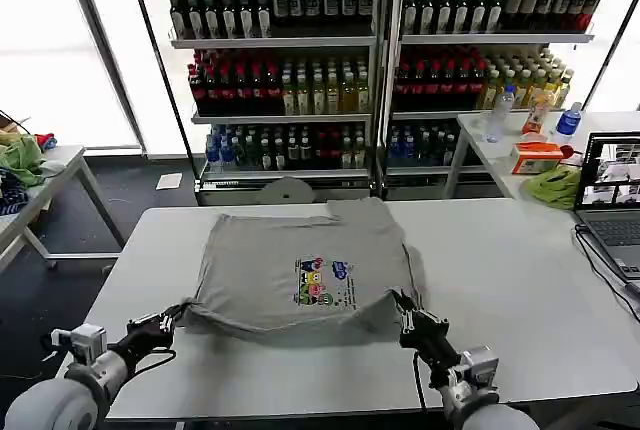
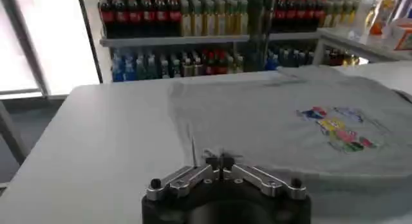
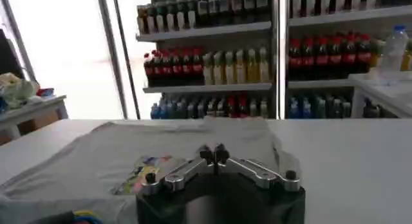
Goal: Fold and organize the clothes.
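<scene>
Head view: a light grey shirt lies spread on my white table, its multicoloured chest print facing up and nearer my side. The far part of the shirt is folded over, with a sleeve lying toward the back edge. My left claw sits at the shirt's near left corner, fingers drawn together and pinching the hem, which lifts slightly there. My right claw is at the near right corner, likewise clamped on the fabric edge.

From my left wrist, the left claw shows its fingers meeting on the grey cloth, the print off to one side. From my right wrist, the right claw has its tips pressed together over the shirt, with the print beside it.

Behind the table stand shelves of bottles. A laptop rests on the table's right edge, and a bright green cloth lies on a side table beyond.
</scene>
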Tool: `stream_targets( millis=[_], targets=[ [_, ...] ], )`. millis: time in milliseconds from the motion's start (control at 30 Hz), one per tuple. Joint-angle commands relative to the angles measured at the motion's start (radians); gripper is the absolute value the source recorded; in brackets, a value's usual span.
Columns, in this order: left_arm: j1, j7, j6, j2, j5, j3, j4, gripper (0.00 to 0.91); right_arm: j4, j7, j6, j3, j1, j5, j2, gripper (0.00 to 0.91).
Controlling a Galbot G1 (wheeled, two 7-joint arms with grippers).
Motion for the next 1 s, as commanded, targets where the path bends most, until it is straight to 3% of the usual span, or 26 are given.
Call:
stream_targets(
  millis=[33, 300, 333, 367, 533, 1000],
  targets=[
    [-0.248, -0.004, -0.017, 0.034, -0.037, 0.136, 0.209, 0.000, -0.180, 0.016, -0.011, -0.049, 0.185, 0.001, 0.014, 0.000],
    [-0.328, -0.015, -0.028, 0.011, -0.036, 0.175, 0.295, 0.010, -0.281, 0.024, -0.014, -0.073, 0.257, -0.054, 0.036, 0.000],
    [-0.332, -0.015, -0.027, 0.009, -0.035, 0.180, 0.300, 0.121, -0.290, 0.026, -0.016, -0.075, 0.261, -0.061, 0.041, 0.010],
    [-0.333, -0.014, -0.025, 0.006, -0.032, 0.185, 0.307, 0.887, -0.295, 0.022, -0.025, -0.075, 0.263, -0.064, 0.044, 0.907],
    [-0.319, -0.009, -0.022, -0.012, -0.023, 0.191, 0.316, 0.907, -0.286, 0.019, -0.055, -0.078, 0.255, -0.067, 0.054, 0.907],
    [-0.198, -0.014, -0.022, 0.007, -0.021, 0.059, 0.175, 0.907, -0.173, 0.056, -0.014, -0.027, 0.194, -0.051, 0.041, 0.907]
  ],
)
